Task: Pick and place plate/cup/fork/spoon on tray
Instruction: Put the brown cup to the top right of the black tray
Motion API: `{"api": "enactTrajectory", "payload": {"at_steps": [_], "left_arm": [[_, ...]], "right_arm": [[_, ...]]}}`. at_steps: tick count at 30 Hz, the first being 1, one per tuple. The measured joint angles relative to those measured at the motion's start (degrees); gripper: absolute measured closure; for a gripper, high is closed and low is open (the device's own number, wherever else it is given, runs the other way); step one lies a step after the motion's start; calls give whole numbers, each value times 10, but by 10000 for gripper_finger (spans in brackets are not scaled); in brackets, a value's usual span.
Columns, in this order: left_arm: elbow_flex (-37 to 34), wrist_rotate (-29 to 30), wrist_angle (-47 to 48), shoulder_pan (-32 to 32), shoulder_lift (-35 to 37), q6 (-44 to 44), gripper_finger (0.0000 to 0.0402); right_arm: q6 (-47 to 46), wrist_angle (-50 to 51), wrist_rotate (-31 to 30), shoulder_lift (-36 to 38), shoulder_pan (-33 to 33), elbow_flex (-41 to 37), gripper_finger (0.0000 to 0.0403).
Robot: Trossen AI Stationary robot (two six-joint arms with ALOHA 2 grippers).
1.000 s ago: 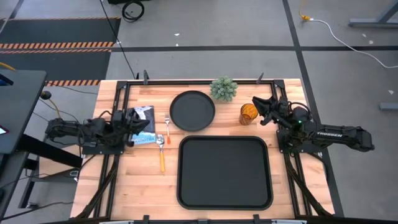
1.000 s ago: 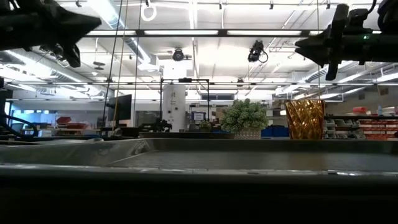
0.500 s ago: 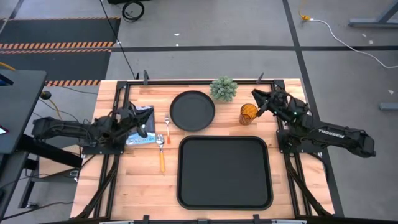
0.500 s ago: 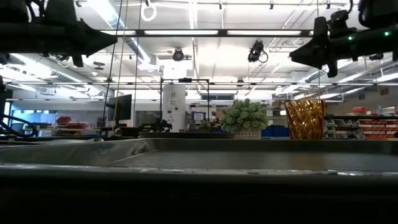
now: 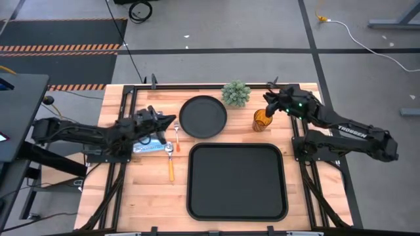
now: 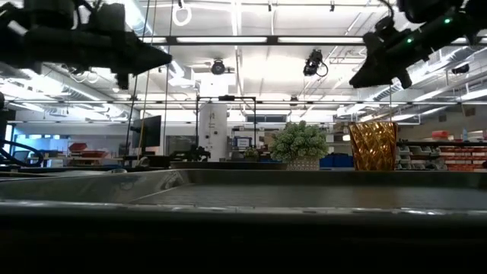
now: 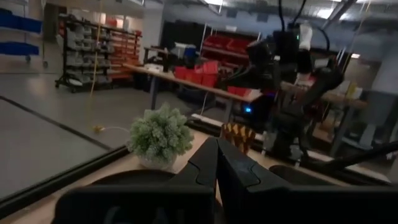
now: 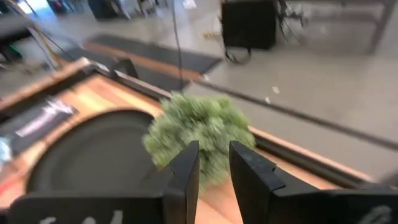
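Note:
The round black plate (image 5: pixel 203 117) lies at the table's far middle, with the black tray (image 5: pixel 237 181) nearer. The amber cup (image 5: pixel 262 120) stands upright right of the plate and also shows in the low view (image 6: pixel 373 145). The fork (image 5: pixel 176 136) and spoon (image 5: pixel 170 160) lie flat left of the tray. My left gripper (image 5: pixel 172 120) is shut and empty, in the air by the plate's left rim above the fork (image 7: pixel 216 157). My right gripper (image 5: pixel 267 98) hovers above the cup's far side, its fingers a narrow gap apart and empty (image 8: pixel 214 163).
A small green potted plant (image 5: pixel 236 93) stands at the far edge between plate and cup, right ahead of my right gripper (image 8: pixel 199 134). A blue printed packet (image 5: pixel 149 134) lies left of the fork under my left arm.
My left gripper has gone toward the table's right edge, from over the blue packet to the plate's left rim. My right gripper has gone toward the far edge, to above the cup's far side, and has tipped its fingers downward.

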State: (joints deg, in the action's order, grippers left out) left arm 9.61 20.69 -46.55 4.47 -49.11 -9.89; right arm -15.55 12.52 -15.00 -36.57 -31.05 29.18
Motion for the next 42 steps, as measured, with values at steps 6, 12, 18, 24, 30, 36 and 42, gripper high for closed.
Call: {"api": "enactTrajectory", "payload": {"at_steps": [6,12,18,24,30,36,42], "left_arm": [[92,-61,60,18,-101,1,365],[165,-109,107,25,-197,1,330],[218,-134,109,25,-276,17,305],[287,-143,114,26,-355,54,294],[375,-212,142,47,-449,92,294],[468,-234,198,64,-537,128,294],[571,-255,307,61,-596,180,294]], "right_arm": [[-23,110,1,-69,-24,60,309],[-37,216,-15,-146,-50,126,309],[-44,311,11,-223,-81,177,309],[-15,337,58,-267,-114,185,309],[-23,388,79,-277,-144,185,309],[-34,437,147,-278,-152,185,309],[-39,446,175,-303,-137,185,309]]}}
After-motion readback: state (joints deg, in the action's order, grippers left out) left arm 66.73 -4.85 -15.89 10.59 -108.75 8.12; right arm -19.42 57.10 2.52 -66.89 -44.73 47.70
